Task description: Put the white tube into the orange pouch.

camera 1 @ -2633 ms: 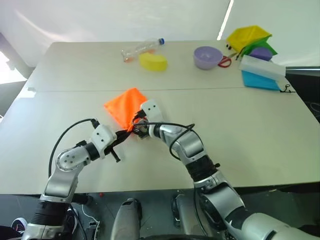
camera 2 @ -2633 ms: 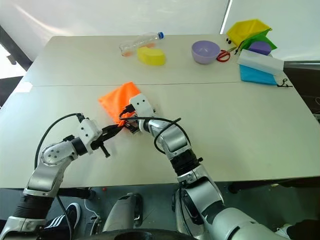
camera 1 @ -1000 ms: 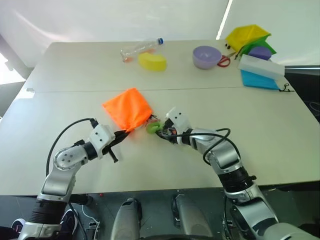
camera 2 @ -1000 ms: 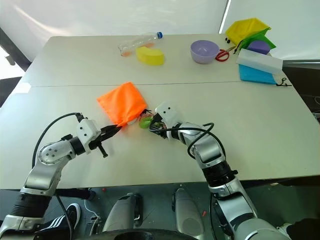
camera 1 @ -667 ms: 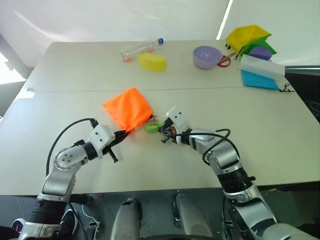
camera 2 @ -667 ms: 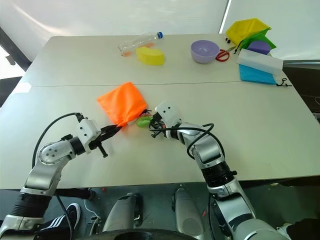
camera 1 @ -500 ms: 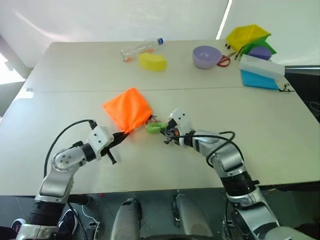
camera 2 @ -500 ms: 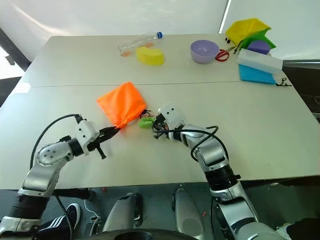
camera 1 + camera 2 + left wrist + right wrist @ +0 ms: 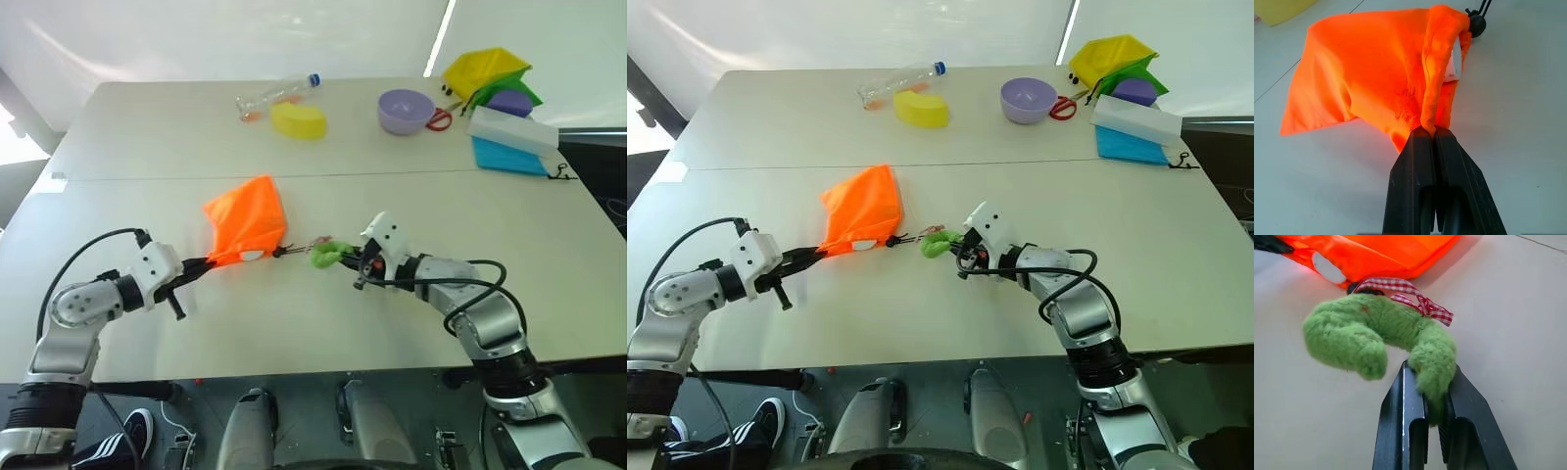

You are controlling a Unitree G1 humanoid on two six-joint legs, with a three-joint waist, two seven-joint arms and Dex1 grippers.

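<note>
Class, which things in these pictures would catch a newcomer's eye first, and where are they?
The orange pouch lies mid-table, its edge pinched by the left tool. Beside it, the right tool grips a fuzzy green tag on its cord. A yellow bag glows at the far right corner.

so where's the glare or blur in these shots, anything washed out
Left eye view: bright backlight blows out the wall behind the pale table. Left wrist view: the bright orange fabric pouch glows almost saturated, its folds hard to read. Right wrist view: the fuzzy green tag is sharp, the orange fabric behind it soft.
</note>
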